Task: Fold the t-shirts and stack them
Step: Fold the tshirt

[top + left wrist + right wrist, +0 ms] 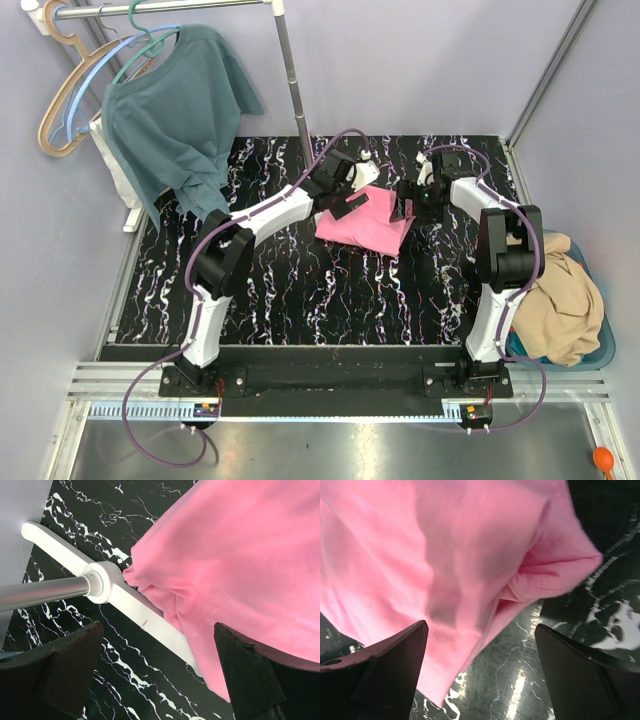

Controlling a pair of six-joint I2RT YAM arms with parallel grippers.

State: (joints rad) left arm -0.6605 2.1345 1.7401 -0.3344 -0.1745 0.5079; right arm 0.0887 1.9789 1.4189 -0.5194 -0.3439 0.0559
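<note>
The bright pink t-shirt (366, 229) lies folded into a small bundle at the back middle of the black marbled table (300, 290). My left gripper (347, 200) is open and empty just above its far-left edge; the left wrist view shows the pink cloth (240, 555) beside the open jaws (160, 680). My right gripper (406, 208) is open and empty at the shirt's right corner; the right wrist view shows the pink cloth's folded edge (445, 555) between and above my gripper's open jaws (482, 677). A tan-beige t-shirt (560, 300) is heaped in a blue basket (606, 345) on the right. No orange shirt shows.
A clothes rack pole (292, 90) stands at the back, with its white foot (135, 607) next to the pink shirt. A teal-blue shirt (180, 120) and several hangers (70, 90) hang at the back left. Grey walls close in the sides.
</note>
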